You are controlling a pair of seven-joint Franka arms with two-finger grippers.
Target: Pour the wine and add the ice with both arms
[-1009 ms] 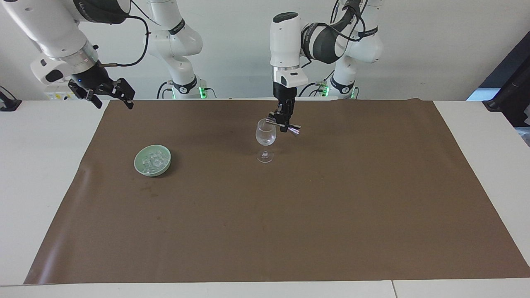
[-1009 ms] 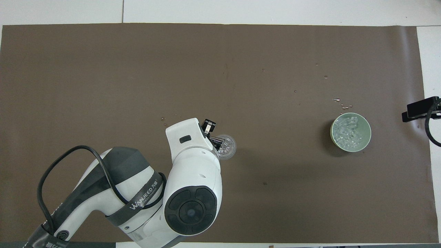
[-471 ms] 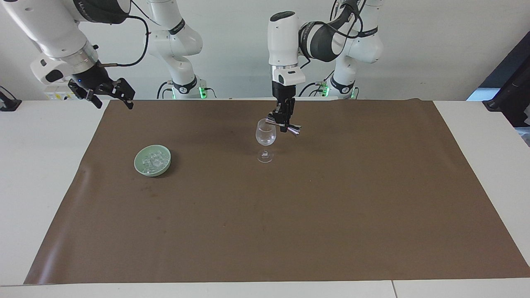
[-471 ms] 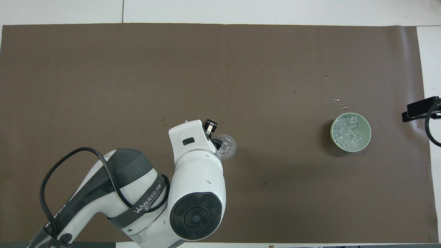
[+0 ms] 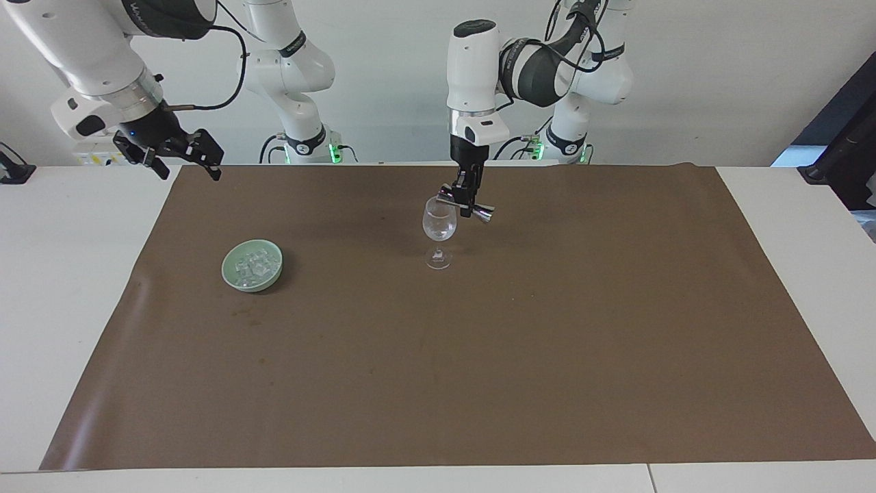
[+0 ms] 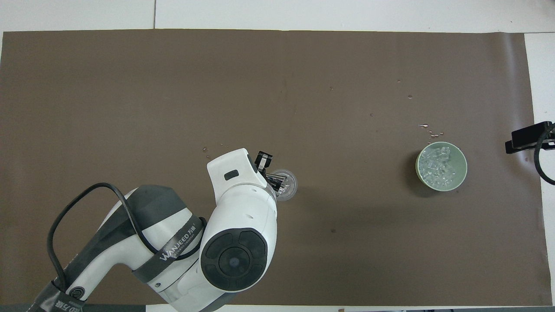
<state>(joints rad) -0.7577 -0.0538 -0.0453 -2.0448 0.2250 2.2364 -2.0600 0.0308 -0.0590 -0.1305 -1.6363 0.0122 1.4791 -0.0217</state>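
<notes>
The left gripper (image 5: 468, 200) is closed on a small metal jigger (image 5: 466, 205), tipped on its side, one end over the rim of the wine glass (image 5: 439, 229) at the mat's centre. The glass stands upright on the brown mat (image 5: 547, 329). In the facing view, the pale green bowl (image 5: 252, 265) is at about nine o'clock from the glass, toward the right arm's end, and the ice (image 5: 251, 265) lies in it. The right gripper (image 5: 183, 161) waits with fingers apart over the mat's side edge, at about eleven o'clock from the bowl
</notes>
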